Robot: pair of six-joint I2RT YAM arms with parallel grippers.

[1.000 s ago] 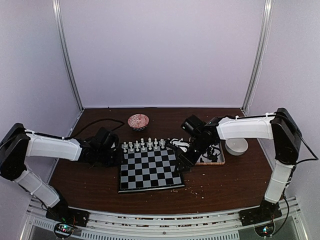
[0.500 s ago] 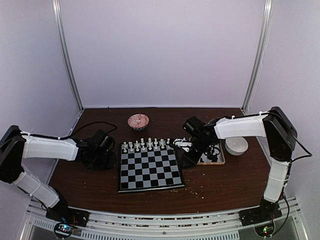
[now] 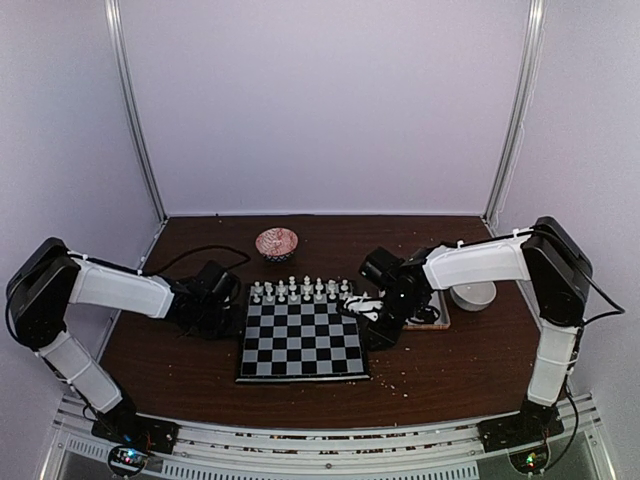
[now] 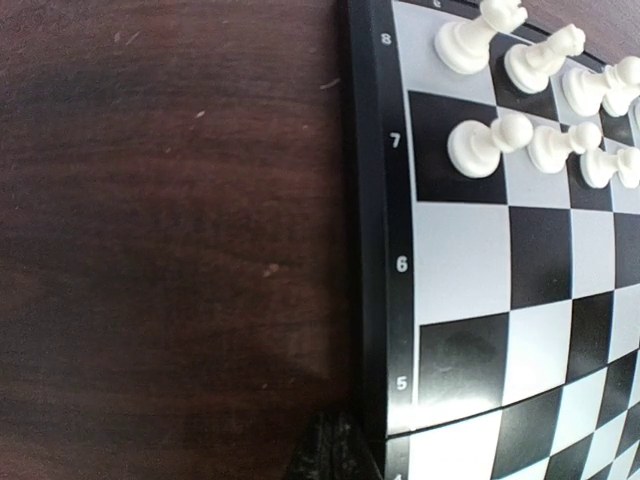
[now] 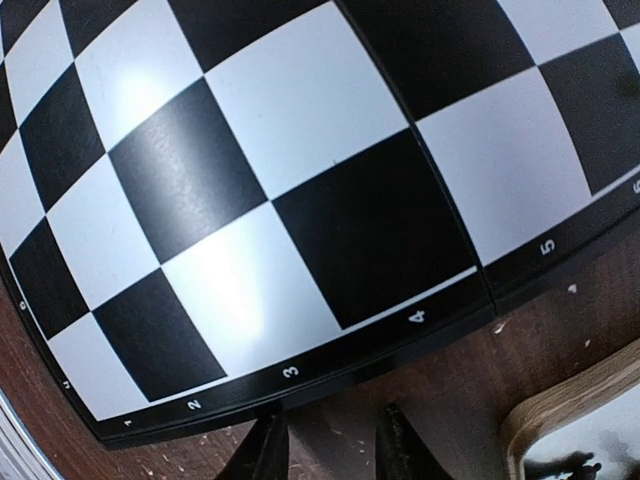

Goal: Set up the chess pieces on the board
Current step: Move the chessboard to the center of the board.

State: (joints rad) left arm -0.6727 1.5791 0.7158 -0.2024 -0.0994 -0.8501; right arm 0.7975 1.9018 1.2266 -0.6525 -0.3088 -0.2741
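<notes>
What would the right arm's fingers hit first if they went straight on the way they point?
Either the black rim of the board, near the printed 3 and 4, or the table top just beside it; the right wrist view shows the open fingers aimed that way. Height is unclear, so which comes first can't be told, and they might pass over the rim.

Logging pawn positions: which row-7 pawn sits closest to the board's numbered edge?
The pawn on the black square beside the printed 7, first in its row.

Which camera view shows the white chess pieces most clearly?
The left wrist view: the white chess pieces stand large and sharp, though only some are in frame. The top view shows both rows, but tiny. The right wrist view shows none.
</notes>
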